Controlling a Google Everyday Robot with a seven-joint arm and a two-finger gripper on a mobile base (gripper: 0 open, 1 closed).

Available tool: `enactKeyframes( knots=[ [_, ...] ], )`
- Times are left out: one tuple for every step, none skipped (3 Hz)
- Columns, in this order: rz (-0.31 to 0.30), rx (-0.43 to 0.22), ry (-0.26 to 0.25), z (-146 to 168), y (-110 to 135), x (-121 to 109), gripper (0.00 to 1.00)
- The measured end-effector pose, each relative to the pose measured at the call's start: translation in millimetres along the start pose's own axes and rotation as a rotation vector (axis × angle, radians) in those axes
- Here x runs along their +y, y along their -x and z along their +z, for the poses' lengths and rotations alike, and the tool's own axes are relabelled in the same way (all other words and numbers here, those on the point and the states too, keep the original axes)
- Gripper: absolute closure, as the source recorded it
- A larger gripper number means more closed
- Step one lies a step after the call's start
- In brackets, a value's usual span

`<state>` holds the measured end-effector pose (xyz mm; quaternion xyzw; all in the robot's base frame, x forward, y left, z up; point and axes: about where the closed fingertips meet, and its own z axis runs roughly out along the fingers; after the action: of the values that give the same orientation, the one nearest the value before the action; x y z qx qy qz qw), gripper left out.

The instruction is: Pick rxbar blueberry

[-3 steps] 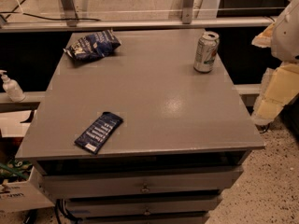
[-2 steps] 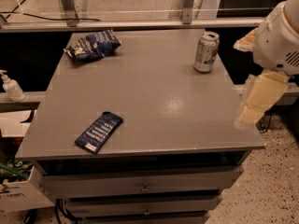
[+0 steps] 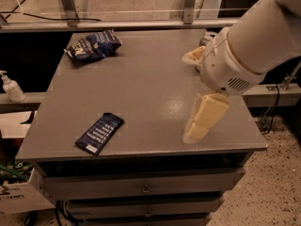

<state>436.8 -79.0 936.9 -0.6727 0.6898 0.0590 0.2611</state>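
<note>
The rxbar blueberry, a slim dark navy bar with rows of pale lettering, lies flat and diagonal near the front left edge of the grey table. My gripper hangs over the right half of the table, well to the right of the bar and apart from it. Its cream fingers are spread wide and hold nothing. The big white arm fills the upper right of the view.
A puffy blue-and-white snack bag lies at the back left corner. A can at the back right is mostly hidden behind the arm. Drawers sit under the tabletop. A soap bottle stands on a ledge at left.
The arm has swung in from the right edge to over the table's right half and now covers most of the can. The bar and bag have not moved.
</note>
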Motion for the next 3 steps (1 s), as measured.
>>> enactKeyframes(
  knots=[
    [-0.045, -0.074, 0.017, 28.6, 29.6, 5.0, 0.0],
    [-0.048, -0.081, 0.011, 29.4, 33.0, 4.4, 0.0],
    [-0.04, -0.094, -0.01, 26.2, 30.6, 3.9, 0.0]
  ],
)
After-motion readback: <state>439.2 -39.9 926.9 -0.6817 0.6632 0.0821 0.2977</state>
